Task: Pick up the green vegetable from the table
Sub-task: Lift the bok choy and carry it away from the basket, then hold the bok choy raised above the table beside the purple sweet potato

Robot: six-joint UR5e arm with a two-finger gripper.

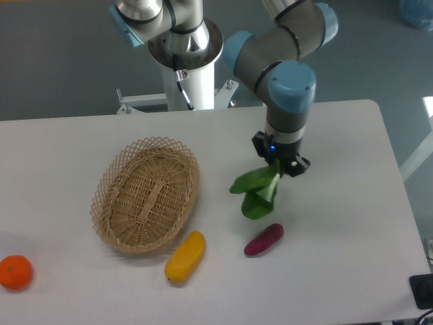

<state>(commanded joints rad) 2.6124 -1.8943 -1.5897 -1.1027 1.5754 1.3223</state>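
White-grey tabletop (338, 271) with a rounded far corner, dark grey-blue floor behind it.

Nearest the camera lie an orange (15, 272) at the left edge, a yellow oblong fruit (185, 256) and a purple oblong vegetable (264, 239). Farther back, a wicker basket (146, 193) sits left of centre. Right of it, the tool (281, 164) is clamped on the green vegetable (257, 193), whose leaves hang down just above the purple one. Beyond stands the arm's white pedestal (196, 84).
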